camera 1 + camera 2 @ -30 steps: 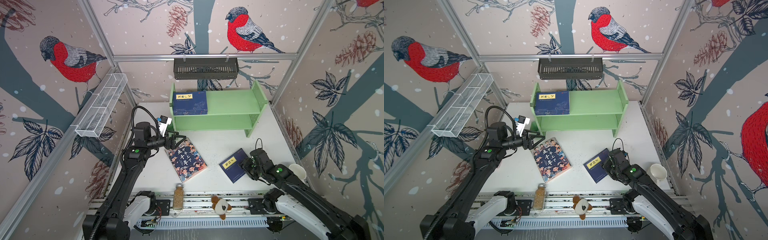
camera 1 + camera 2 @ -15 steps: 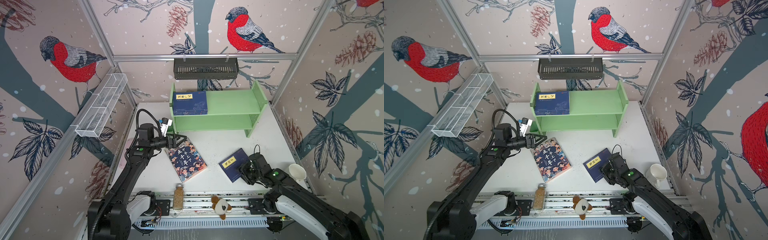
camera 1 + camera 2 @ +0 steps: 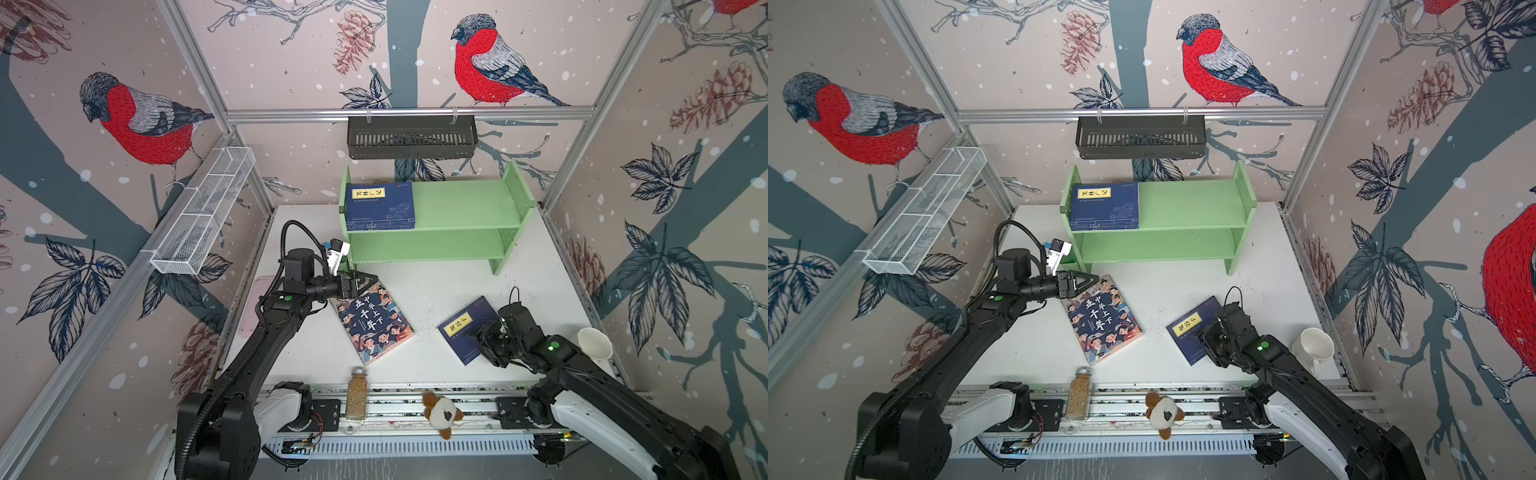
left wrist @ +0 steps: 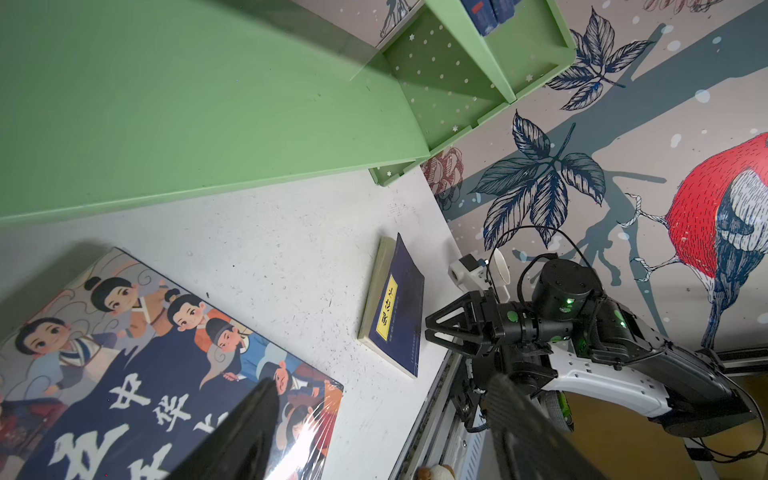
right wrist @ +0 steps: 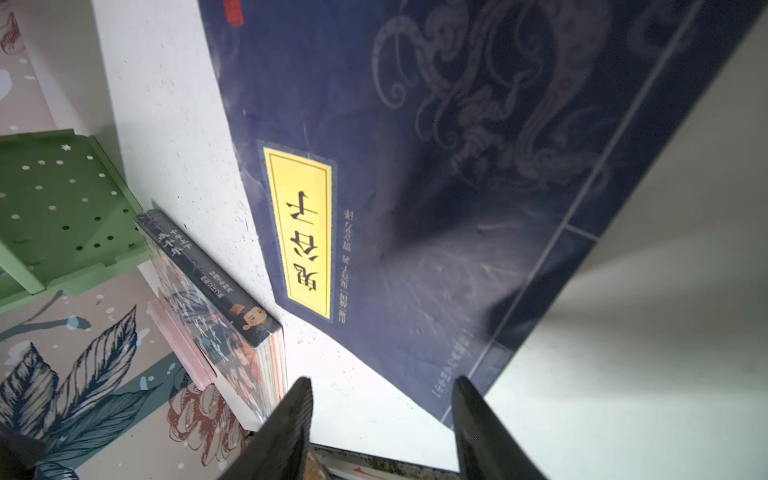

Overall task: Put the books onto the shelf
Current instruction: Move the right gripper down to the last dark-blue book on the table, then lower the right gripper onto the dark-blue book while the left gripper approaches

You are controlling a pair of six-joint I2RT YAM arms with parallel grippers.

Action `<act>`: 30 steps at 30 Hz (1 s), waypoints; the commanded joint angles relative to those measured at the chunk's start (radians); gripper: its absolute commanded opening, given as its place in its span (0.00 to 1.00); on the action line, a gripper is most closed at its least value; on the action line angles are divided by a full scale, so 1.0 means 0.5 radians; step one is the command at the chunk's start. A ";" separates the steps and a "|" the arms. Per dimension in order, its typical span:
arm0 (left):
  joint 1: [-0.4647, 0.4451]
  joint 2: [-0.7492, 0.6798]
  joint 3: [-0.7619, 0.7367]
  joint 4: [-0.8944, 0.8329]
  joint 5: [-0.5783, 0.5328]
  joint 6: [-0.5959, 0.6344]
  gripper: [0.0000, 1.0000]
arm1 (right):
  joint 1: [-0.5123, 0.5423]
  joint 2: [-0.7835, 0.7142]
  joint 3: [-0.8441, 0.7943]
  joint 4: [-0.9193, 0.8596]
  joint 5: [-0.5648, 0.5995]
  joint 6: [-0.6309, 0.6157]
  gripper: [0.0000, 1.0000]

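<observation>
A navy stack of books lies on the left of the green shelf's top board. The cartoon book lies flat on the table. My left gripper hangs open over that book's far corner, holding nothing. Right of it lies a single navy book. My right gripper is open and low at this book's near right corner, with nothing between its fingers.
A black slotted basket hangs on the back rail and a white wire basket on the left wall. A white mug stands at the right table edge. A jar and a plush toy sit on the front rail.
My right gripper has slid left and a little nearer over the single navy book. My left arm has edged slightly right, its gripper still at the cartoon book's far corner. The books have not moved.
</observation>
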 commanded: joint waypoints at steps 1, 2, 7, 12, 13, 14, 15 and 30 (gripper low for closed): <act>-0.016 0.009 0.045 -0.011 -0.051 0.038 0.79 | 0.006 -0.018 0.003 -0.216 -0.046 -0.068 0.55; -0.019 0.012 0.044 -0.003 -0.054 0.014 0.79 | 0.006 -0.024 -0.021 -0.200 -0.073 -0.056 0.56; -0.055 0.043 0.051 0.011 -0.022 -0.048 0.79 | 0.012 -0.029 -0.062 -0.137 -0.129 -0.006 0.55; -0.147 0.093 0.057 0.086 -0.010 -0.154 0.79 | 0.015 0.090 -0.058 -0.019 -0.158 -0.012 0.55; -0.176 0.103 0.050 0.115 -0.005 -0.188 0.79 | 0.018 0.130 -0.065 0.029 -0.179 -0.013 0.55; -0.198 0.108 0.045 0.130 -0.005 -0.211 0.79 | 0.023 0.166 -0.065 0.059 -0.186 -0.011 0.55; -0.222 0.112 0.043 0.141 0.000 -0.225 0.79 | 0.033 0.202 -0.058 0.083 -0.191 -0.010 0.55; -0.389 0.325 0.000 0.268 -0.017 -0.178 0.78 | 0.179 0.755 0.150 0.938 -0.206 0.091 0.54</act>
